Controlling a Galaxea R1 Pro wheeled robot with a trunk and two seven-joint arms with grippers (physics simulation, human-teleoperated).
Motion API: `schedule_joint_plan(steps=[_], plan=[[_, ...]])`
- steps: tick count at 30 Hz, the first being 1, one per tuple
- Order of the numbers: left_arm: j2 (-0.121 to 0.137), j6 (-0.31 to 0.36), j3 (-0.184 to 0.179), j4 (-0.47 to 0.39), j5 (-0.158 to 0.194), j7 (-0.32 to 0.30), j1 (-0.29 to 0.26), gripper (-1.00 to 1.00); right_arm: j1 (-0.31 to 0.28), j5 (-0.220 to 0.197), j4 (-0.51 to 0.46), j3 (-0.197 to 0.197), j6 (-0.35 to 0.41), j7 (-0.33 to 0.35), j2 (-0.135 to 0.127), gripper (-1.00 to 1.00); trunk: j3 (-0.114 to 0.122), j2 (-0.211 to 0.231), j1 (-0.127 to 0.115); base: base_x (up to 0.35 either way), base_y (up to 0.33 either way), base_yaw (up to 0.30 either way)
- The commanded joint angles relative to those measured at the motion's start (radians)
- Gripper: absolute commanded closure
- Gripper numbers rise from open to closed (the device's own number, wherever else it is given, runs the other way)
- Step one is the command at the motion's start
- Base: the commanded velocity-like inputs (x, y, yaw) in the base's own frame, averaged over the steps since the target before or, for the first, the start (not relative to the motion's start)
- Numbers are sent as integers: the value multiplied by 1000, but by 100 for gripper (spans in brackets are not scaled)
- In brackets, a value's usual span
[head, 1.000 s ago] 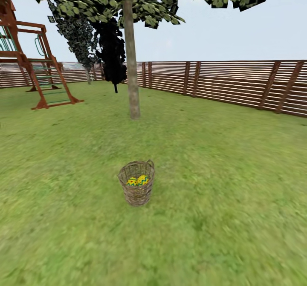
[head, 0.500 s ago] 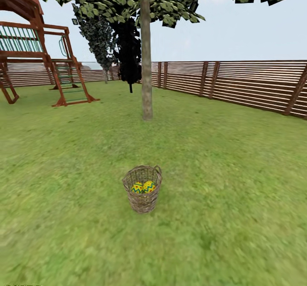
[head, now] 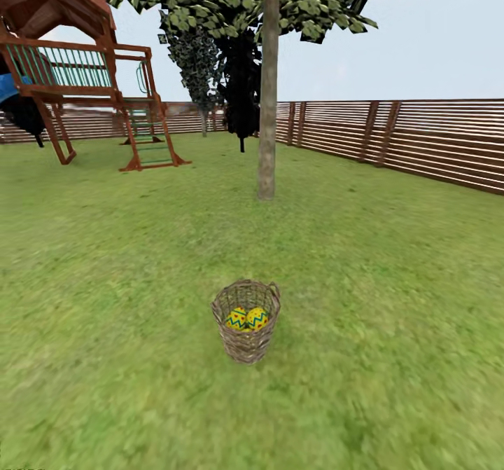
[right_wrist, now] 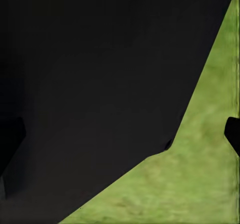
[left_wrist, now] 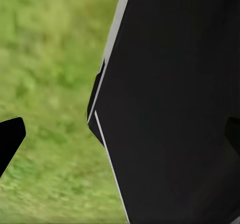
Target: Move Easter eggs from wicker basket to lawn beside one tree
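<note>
Wicker basket (head: 246, 321) stands upright on the lawn (head: 392, 281), two eggs (head: 246, 318) visible inside, tree (head: 267, 141) behind; whether either gripper is open, I cannot tell.

The wicker basket (head: 246, 321) stands alone on open lawn (head: 392, 302), grass bare on every side and its mouth uncovered. Beyond it rises the tree (head: 267, 141) trunk, well apart; a play frame (head: 84, 99) and fence (head: 420, 141) stand farther off.

Even, bright daylight lit the mottled green grass lawn (head: 392, 281) without distinct shadows or glare; its texture smeared soft and blurry in both wrist views.
</note>
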Motion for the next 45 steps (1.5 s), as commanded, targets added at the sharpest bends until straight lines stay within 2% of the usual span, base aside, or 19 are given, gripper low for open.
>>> schedule_joint_plan(steps=[1,34,45], plan=[[0,-3,5,0,1,1,0,-100,0,2,2,7,-5,-1,0,-100,0,0,0,231,-207,192],[1,-3,5,-2,1,1,0,-100,0,2,0,6,-3,-1,0,-100,-3,0,0,224,-189,18],[1,-3,5,-2,1,1,0,-100,0,6,0,8,-3,-2,4,-100,-3,0,0,130,-115,200]])
